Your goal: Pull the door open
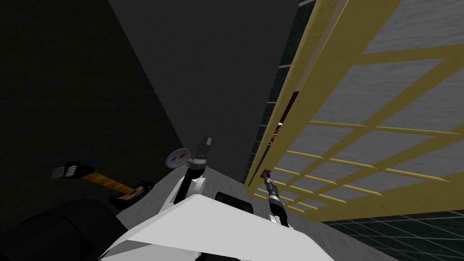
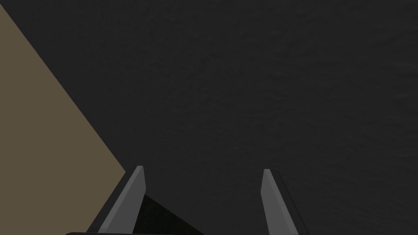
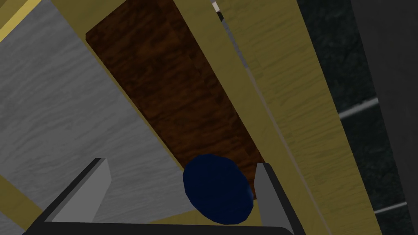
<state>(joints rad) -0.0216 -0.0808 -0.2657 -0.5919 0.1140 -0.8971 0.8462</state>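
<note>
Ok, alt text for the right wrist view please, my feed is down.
The right gripper stands open with a dark blue round knob between its fingers, close to one finger. Behind it lies the yellow-framed door with grey panels, and a dark brown wood strip beside it.

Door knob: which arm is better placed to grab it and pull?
Right. The right pincer stands open around the dark blue knob on the door; the left pincer faces a dark wall.
</note>
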